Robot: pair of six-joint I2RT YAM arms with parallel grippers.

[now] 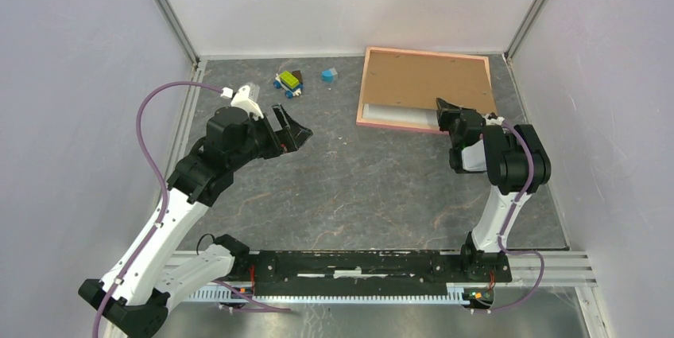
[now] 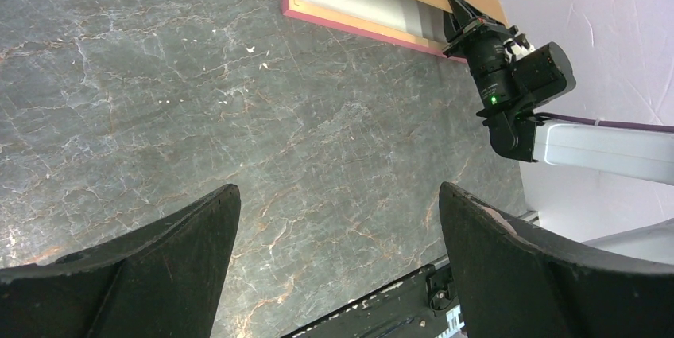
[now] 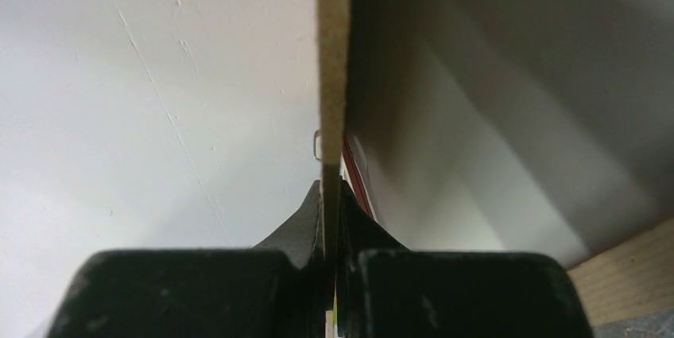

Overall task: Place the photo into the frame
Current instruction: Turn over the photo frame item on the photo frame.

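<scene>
Backing board pinched at the frame, photo apparently inside but not closed in.

At left, the left claw (image 2: 338, 191) hangs wide open above the table (image 1: 358, 187), holding nothing, with toy blocks (image 1: 288, 82) beyond it. Further right, the pink frame (image 1: 362, 87) lies at the table's far right corner. A white sheet (image 1: 397, 114) rests inside it, likely the photo face down, though its printed side is hidden. The right claw (image 1: 443, 107) is pinched on the near edge of the brown board (image 1: 421, 79) above that sheet. What seems left is lowering and seating the board.
</scene>
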